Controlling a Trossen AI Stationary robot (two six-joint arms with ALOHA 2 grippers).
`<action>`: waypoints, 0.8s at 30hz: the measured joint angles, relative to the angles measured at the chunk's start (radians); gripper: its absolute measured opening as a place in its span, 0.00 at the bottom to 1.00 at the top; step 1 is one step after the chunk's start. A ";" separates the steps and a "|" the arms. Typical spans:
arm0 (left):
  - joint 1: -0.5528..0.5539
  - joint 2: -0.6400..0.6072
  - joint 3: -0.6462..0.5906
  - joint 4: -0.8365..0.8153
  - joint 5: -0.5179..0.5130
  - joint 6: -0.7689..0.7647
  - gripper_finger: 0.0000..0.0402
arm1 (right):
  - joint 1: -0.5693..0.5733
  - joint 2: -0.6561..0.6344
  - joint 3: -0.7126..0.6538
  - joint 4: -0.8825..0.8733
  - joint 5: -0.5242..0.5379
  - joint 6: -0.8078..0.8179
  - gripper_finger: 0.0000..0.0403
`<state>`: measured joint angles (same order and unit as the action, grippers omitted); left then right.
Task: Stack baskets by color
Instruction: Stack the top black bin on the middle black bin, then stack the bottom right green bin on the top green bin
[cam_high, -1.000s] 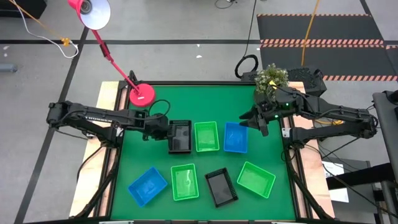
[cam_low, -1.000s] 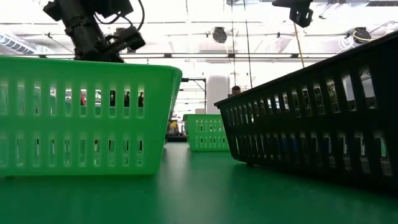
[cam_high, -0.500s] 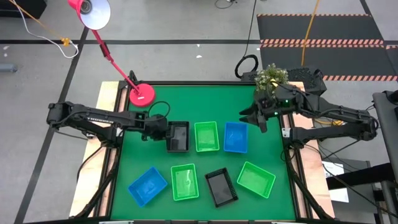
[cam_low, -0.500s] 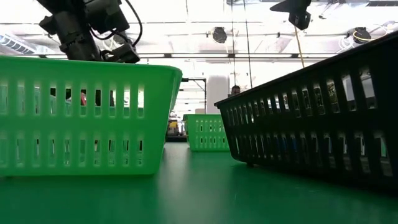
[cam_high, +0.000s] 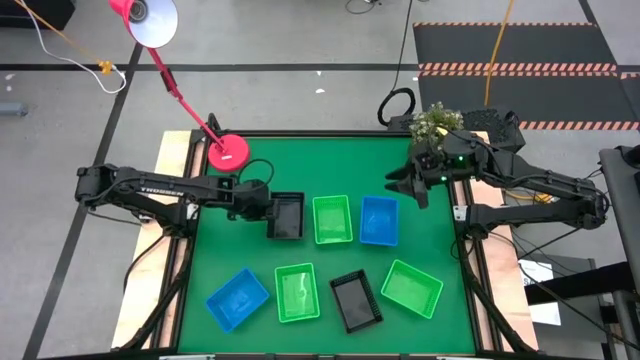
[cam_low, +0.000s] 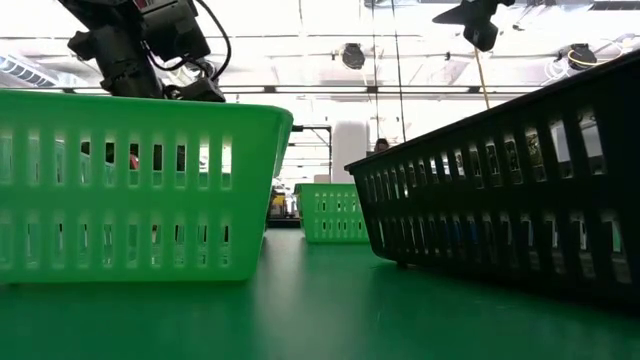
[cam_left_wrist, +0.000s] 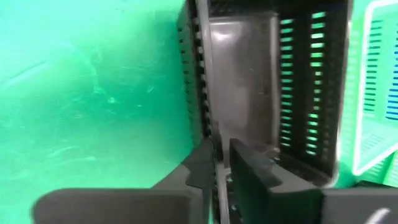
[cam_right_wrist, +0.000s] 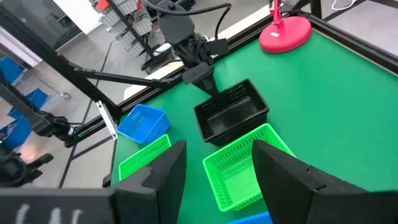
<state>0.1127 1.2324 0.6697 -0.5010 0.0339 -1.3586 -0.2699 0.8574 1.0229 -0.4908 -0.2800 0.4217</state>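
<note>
My left gripper is letting go of the black basket's wall, while my right gripper waits open.

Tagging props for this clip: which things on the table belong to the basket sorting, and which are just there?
Job:
black baskets
green baskets
blue baskets
left pincer, at a black basket's wall

Just there:
pink lamp
plant
</note>
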 joint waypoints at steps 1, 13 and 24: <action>0.000 0.000 0.000 -0.007 -0.003 -0.001 0.17 | 0.000 0.000 0.000 0.000 -0.010 0.000 0.44; -0.001 -0.023 0.019 -0.029 -0.008 -0.008 0.37 | 0.000 0.000 0.000 -0.074 -0.013 0.000 0.44; 0.000 -0.151 0.042 -0.058 -0.018 0.079 0.29 | 0.013 -0.027 0.000 -0.202 -0.142 0.197 0.44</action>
<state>0.1129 1.0817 0.7120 -0.5591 0.0158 -1.2791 -0.2570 0.8302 1.0233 -0.6925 -0.4217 0.6185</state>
